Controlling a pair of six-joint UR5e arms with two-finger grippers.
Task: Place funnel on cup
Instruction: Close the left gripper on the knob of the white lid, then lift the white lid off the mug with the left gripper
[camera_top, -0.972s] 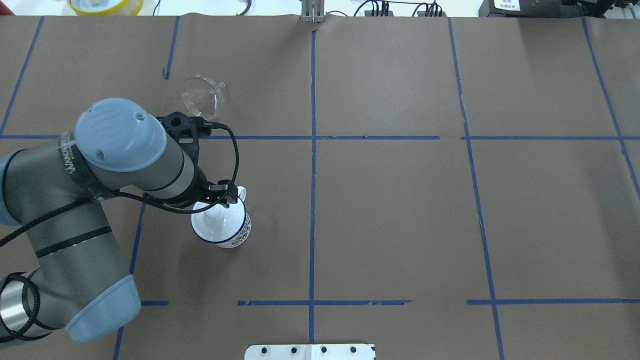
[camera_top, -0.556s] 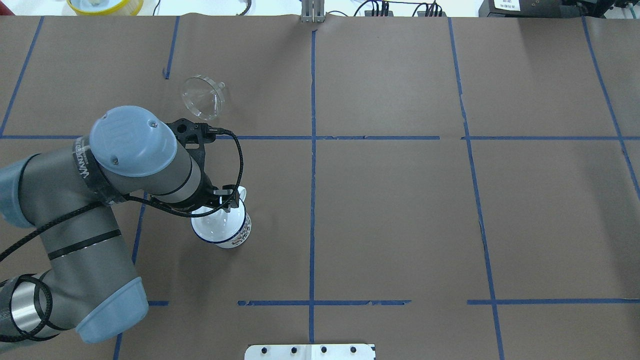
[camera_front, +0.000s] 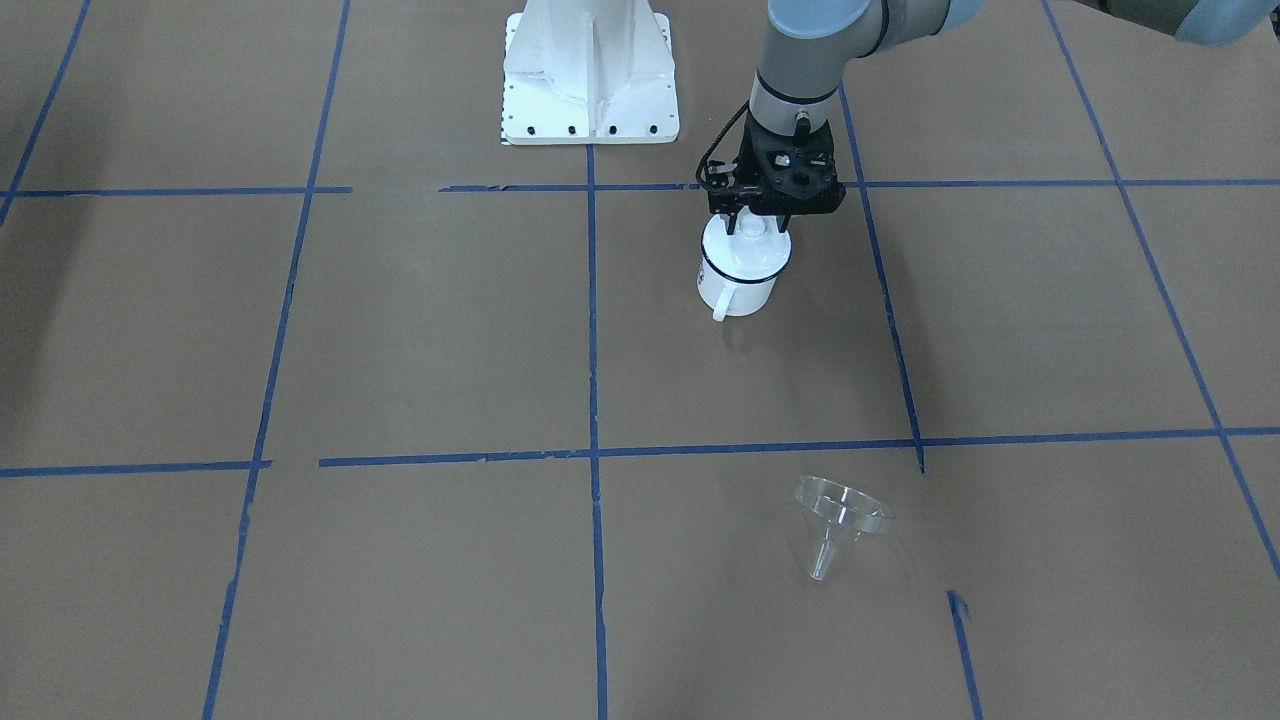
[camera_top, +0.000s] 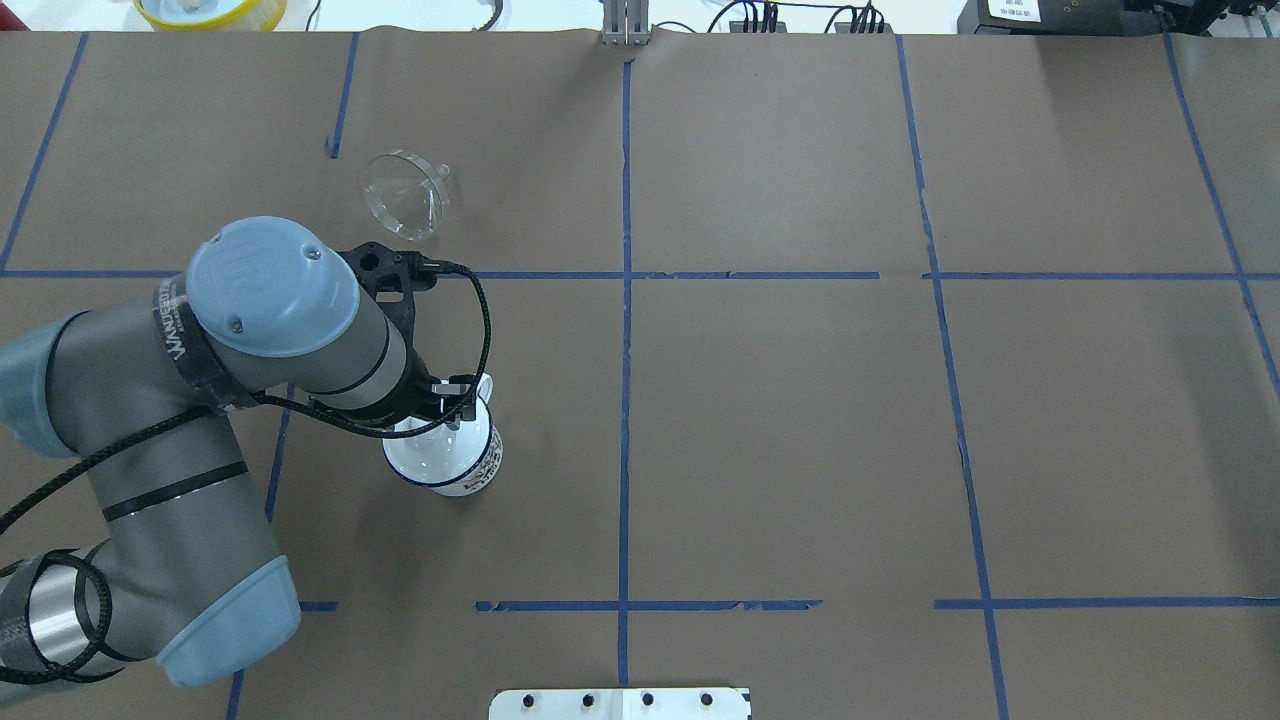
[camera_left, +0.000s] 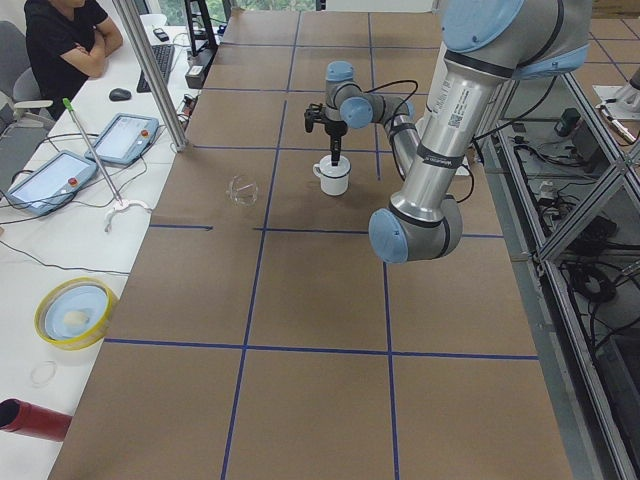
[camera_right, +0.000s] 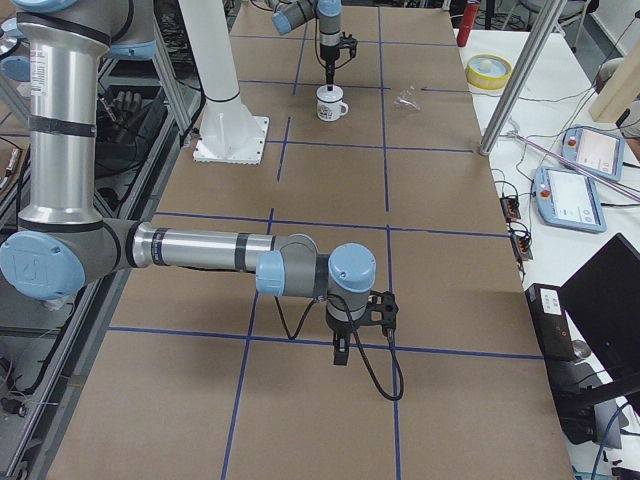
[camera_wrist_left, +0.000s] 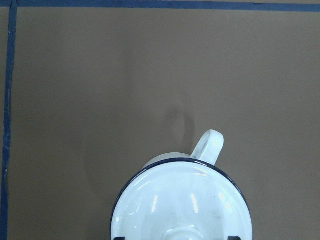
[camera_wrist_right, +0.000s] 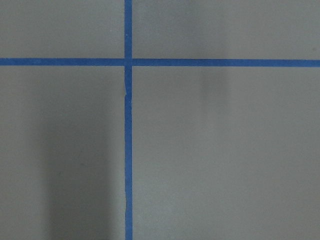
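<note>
**Lid first, funnel after**

The cup (camera_front: 738, 285) stands upright on the surface (camera_front: 400, 330), handle toward the operators' side, and its mouth is covered by a white lid (camera_front: 745, 250). Nothing can sit on it until that lid comes off. The funnel (camera_front: 838, 520) lies tipped on its side, well apart from the cup, with nothing touching it.

The left tool (camera_front: 750, 222) hangs directly over the cup, pointing straight down. In the wrist view, dark fingertip slivers show at either side of the bottom edge, with the lid's knob (camera_wrist_left: 182, 232) between them. The tool looks parted around the knob and not yet pinched on it, so it holds nothing. The right tool (camera_right: 342, 350) hovers over bare surface far from both things, and whether it is parted or closed cannot be told from here.

By my reading the step in hand is clearing the cup's mouth, so the task proper has barely begun. The next move calls for closing squarely on the small knob and lifting straight up, so the light cup is not dragged or tipped. The lid then needs setting aside before the tool goes to the funnel.
</note>
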